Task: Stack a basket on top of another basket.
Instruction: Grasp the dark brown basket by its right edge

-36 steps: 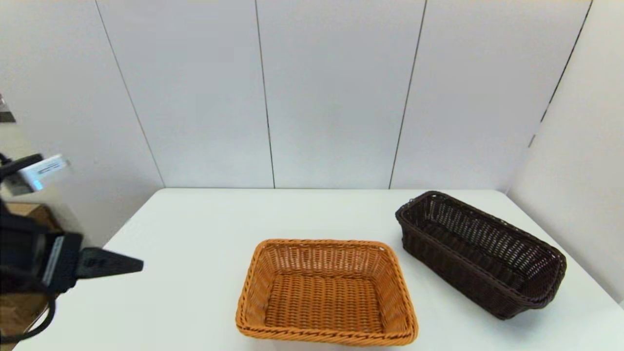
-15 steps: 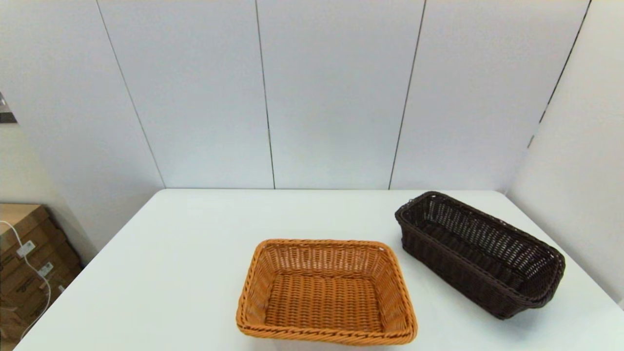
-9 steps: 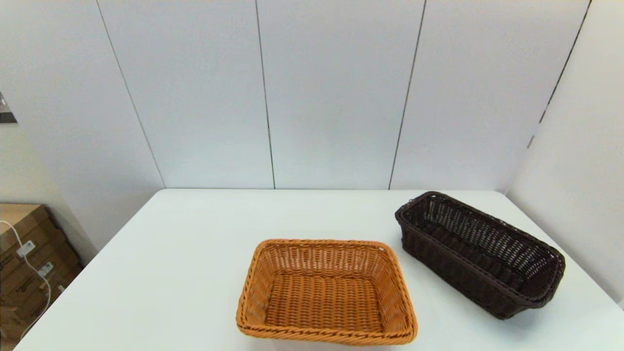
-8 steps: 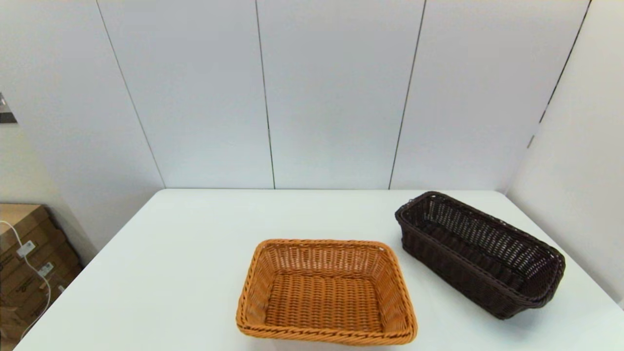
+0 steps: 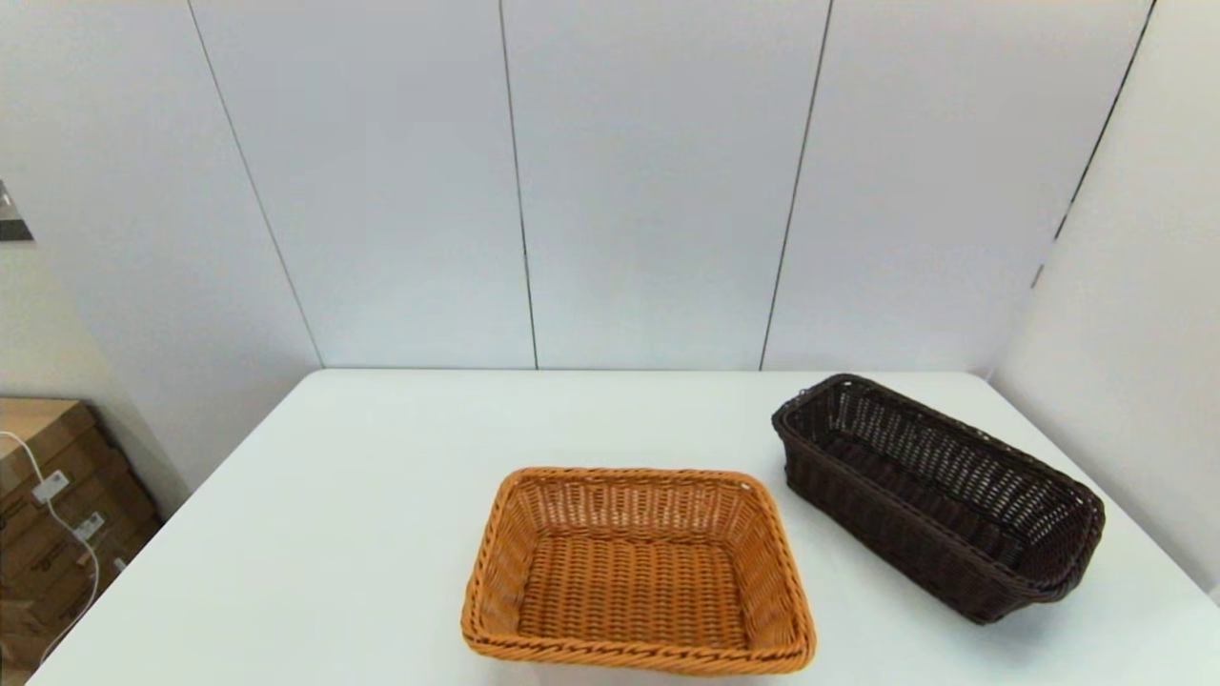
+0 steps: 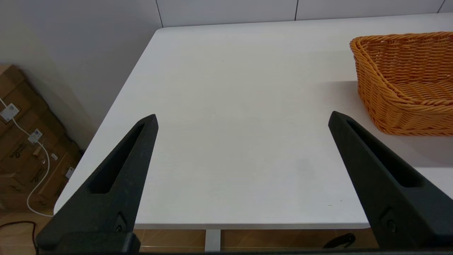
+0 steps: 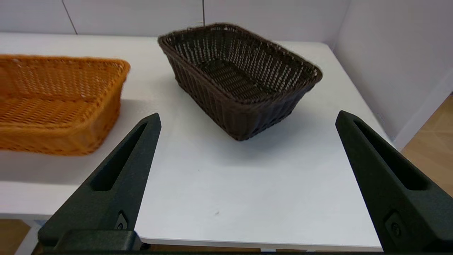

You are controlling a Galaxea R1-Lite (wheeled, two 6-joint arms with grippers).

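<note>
Facing dark basket (image 7: pixel 240 76) ahead on table, right gripper (image 7: pixel 247 118) spread wide, empty, well short

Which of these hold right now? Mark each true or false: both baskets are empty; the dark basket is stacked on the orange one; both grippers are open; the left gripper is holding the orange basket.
1. Both baskets are empty. True: the dark basket and the orange basket hold nothing.
2. The dark basket is stacked on the orange one. False: they stand apart on the table.
3. Both grippers are open. True: the left gripper and the right gripper are spread wide.
4. The left gripper is holding the orange basket. False: it holds nothing.
</note>
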